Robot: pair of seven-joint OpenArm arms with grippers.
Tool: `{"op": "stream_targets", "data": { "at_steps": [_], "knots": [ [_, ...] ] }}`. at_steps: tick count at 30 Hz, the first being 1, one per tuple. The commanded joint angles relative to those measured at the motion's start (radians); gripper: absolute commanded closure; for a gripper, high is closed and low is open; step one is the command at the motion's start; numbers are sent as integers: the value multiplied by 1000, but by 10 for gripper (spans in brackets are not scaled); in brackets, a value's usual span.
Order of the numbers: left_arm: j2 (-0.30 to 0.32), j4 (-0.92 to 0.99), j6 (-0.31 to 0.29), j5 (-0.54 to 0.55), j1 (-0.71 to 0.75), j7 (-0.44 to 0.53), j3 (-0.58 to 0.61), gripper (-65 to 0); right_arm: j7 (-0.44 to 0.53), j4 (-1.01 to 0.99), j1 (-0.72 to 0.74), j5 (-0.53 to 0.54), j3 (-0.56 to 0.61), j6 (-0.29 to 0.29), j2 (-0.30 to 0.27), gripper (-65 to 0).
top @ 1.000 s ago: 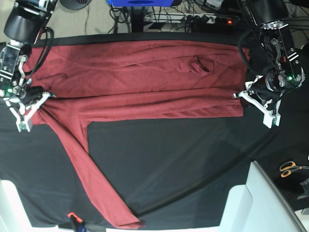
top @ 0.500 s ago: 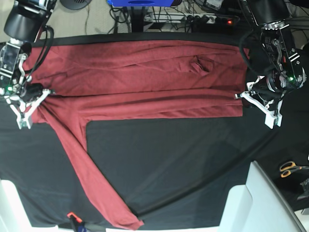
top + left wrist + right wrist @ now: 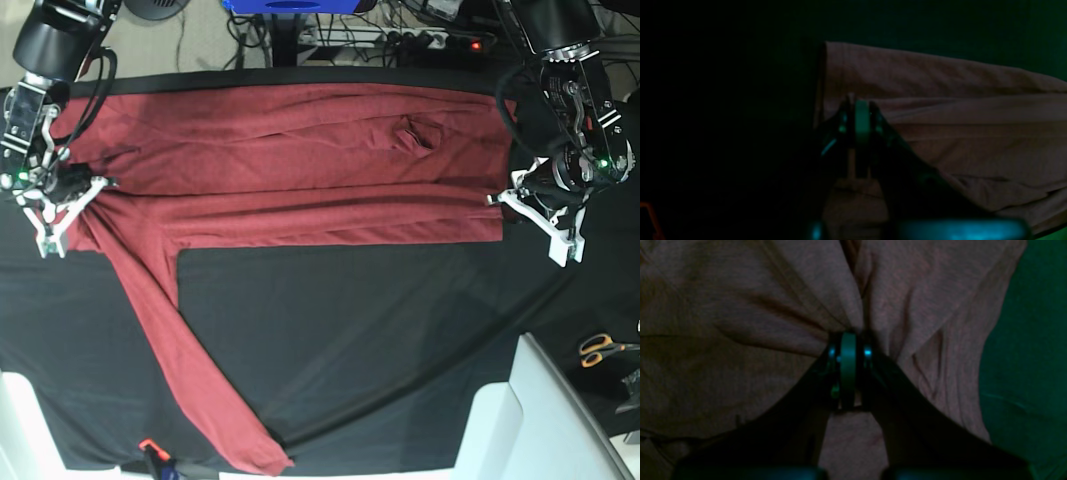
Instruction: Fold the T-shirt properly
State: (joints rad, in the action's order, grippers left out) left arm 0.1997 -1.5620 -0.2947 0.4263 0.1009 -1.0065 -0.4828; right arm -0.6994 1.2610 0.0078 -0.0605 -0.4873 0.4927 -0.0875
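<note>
shirt: the t-shirt [image 3: 290, 160] lies spread across the far half of the black table cloth [image 3: 380, 340], its body a wide band, one long sleeve [image 3: 185, 370] trailing toward the near edge.
right gripper: the right gripper [image 3: 848, 340] is pinched shut on a gathered bunch of the t-shirt near the shoulder end, folds radiating from its tips.
left gripper: the left gripper [image 3: 857, 103] is closed at the t-shirt's other end; the wrist view is very dark, but it looks to be clamped on the edge of the cloth there.
step in hand: judged from both ends being held, a lengthwise fold of the body.
how to do it well: move both arms at the same pace and height so the held edge travels straight; keep light tension between them so the thin knit does not sag or wrinkle; lay the edge down parallel to the far hem before letting go.
watch for: the loose sleeve dragging askew, and the small pucker [image 3: 415, 135] in the upper cloth getting folded in.
</note>
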Motion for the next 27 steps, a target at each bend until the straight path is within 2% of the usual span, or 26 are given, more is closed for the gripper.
{"op": "stream_targets", "data": {
  "at_steps": [1,3,5,10,12,15,20,23,27],
  "knots": [
    [13,-15,-4,12,-10,16,-3,0,14,13,16,1,-6,-6,-13,-15],
    [13,-15,-4,12,-10,16,-3,0,13,13,16,0,-6,-6,-13,-27],
    [11,-15,-4,12,-10,16,-3,0,10,19,16,1,-6,-6,-13,-80],
    [10,-15,-4,12,-10,16,-1,0,-15,47,16,4,-7,-6,-10,-321],
    [8,-15,-4,12,-8,16,-1,0,-15,105,11,4,-12,-6,19,-383],
    [8,-13,-4,12,-8,16,-1,0,-18,228,-2,4,-58,-6,59,-387],
    [8,-13,-4,12,0,16,-1,0,-21,325,16,4,2,-6,71,-390],
    [8,-13,-4,12,3,16,-1,0,-19,271,73,0,54,-1,65,-389],
    [8,-13,-4,12,4,16,-1,0,-12,76,192,4,101,1,27,-389]
  ]
}}
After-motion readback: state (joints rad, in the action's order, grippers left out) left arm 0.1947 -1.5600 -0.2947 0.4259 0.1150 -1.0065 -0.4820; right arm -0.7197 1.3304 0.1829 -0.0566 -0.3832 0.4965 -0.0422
